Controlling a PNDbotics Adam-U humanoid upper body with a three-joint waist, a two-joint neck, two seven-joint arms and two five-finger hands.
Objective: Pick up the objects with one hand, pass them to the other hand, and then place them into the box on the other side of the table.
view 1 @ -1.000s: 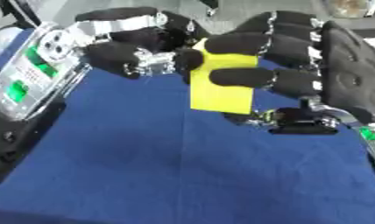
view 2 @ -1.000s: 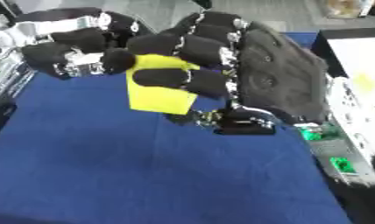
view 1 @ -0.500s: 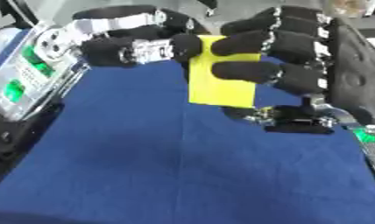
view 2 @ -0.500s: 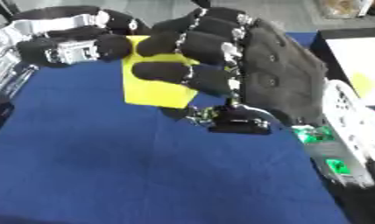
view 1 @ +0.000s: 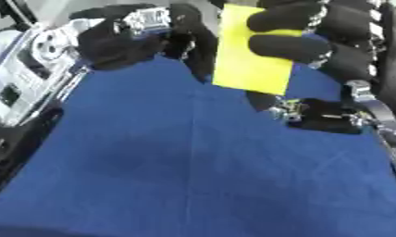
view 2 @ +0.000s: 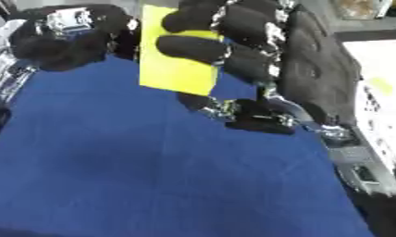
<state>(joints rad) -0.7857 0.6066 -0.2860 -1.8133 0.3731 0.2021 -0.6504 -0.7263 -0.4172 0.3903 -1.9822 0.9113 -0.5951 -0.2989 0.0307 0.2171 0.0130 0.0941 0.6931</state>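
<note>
A flat yellow rectangular piece (view 1: pixel 248 67) hangs upright above the blue table (view 1: pixel 193 176), near the top of the views. My right hand (view 1: pixel 347 41) is shut on it, black fingers curled across its upper front and the thumb below its lower edge. My left hand (view 1: pixel 124 39) is at the upper left with its fingers curled, one dark finger reaching down beside the piece's left edge. Whether that finger touches the piece I cannot tell.
The white and grey wrist of my left arm lines the table's left edge. A white box (view 2: pixel 379 92) stands along the right edge, with a small yellow patch on it. The blue cloth spreads open below the hands.
Both hands and the yellow piece have risen toward the top of the view. The left hand's fingertips, which pressed the piece's left side a second ago, are still close beside it.
</note>
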